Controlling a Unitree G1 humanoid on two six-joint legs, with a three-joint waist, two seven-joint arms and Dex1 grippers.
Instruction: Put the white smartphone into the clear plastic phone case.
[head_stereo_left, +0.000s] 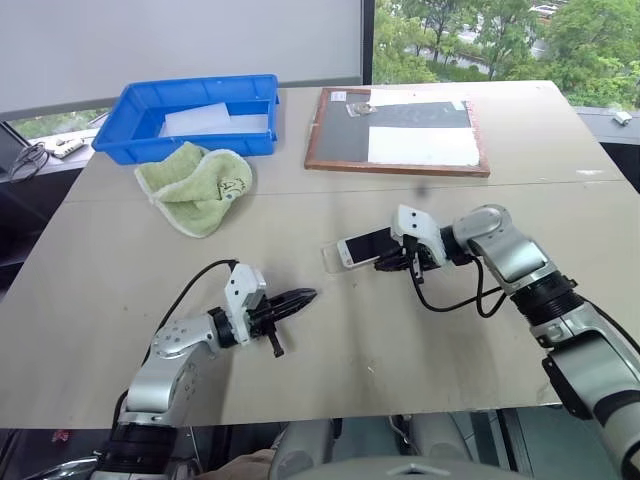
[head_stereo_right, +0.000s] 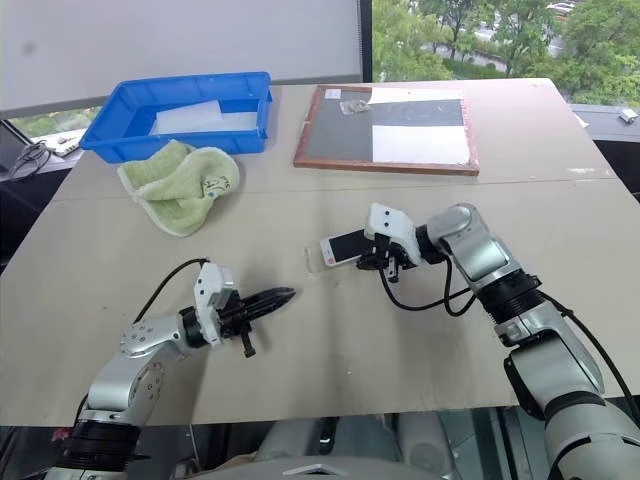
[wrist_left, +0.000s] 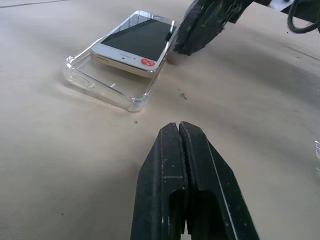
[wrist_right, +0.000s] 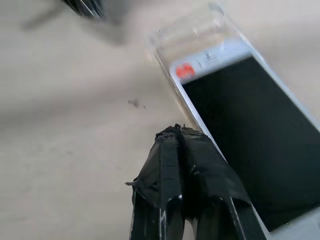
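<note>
Head camera: a tan table (head_stereo_left: 330, 350). Near its middle lies the white smartphone (head_stereo_left: 364, 246), partly over the clear plastic phone case (head_stereo_left: 332, 256), whose free end juts out toward nine o'clock. The right gripper (head_stereo_left: 385, 265) – fingers pressed shut, holding nothing – sits at the phone's three o'clock end. The left gripper (head_stereo_left: 308, 296), also shut and empty, lies well apart at about seven o'clock from the phone. At the far side are a blue bin (head_stereo_left: 195, 115), a green cloth (head_stereo_left: 196, 184) and a framed board (head_stereo_left: 398, 131).

Left wrist camera: shut fingers (wrist_left: 172, 175) point at the phone (red dot on its bezel) lying tilted in the case.

Right wrist camera: shut fingers (wrist_right: 170, 165) beside the phone's long edge – whether they touch it is unclear.
</note>
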